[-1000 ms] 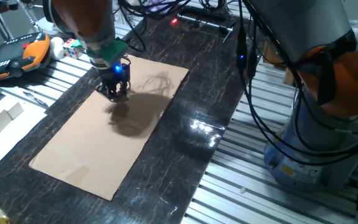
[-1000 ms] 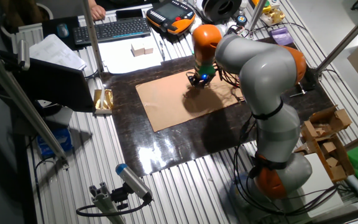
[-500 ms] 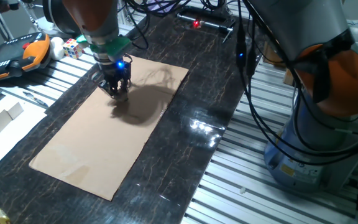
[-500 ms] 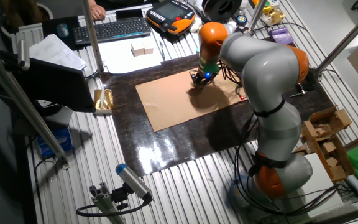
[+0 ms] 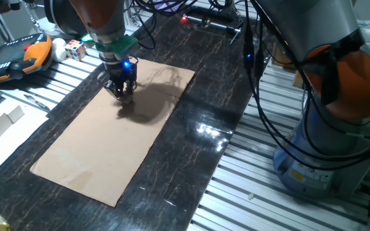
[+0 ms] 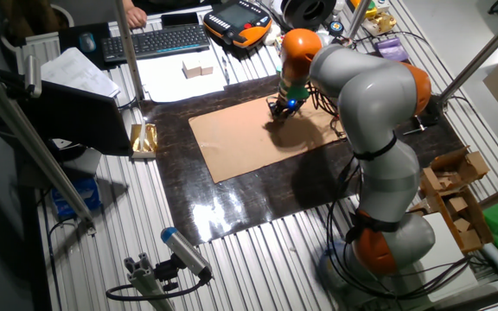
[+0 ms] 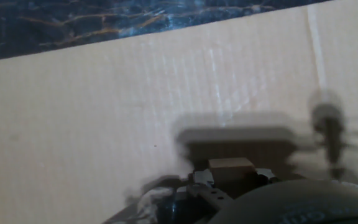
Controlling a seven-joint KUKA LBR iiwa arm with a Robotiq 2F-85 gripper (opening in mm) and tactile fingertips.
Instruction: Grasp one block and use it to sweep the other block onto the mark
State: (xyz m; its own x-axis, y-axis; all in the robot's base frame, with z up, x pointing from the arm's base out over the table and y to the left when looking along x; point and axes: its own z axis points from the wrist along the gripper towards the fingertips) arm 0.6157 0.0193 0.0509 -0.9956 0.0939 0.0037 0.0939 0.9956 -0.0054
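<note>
In the hand view we see a tan block (image 7: 231,165) right at the tips of our hand (image 7: 229,182), low in the picture and seemingly held between the fingers, with its dark shadow spread on the cardboard (image 7: 92,112) just beyond it. The picture is blurred, so we cannot tell for sure that the fingers press on it. A blurred dark smudge (image 7: 325,118) lies to the right of the block, a little farther off; we cannot tell what it is. Beyond that the cardboard runs bare up to its far edge, where the dark marbled table (image 7: 73,25) begins.

From one fixed view our hand (image 5: 122,94) points down on the cardboard (image 5: 95,147) near its far end, close to the left long edge. Most of the sheet stretches open toward the camera. The other fixed view shows the hand (image 6: 282,111) near the cardboard's (image 6: 249,142) far edge. Two pale blocks (image 5: 2,118) sit off the table to the left.
</note>
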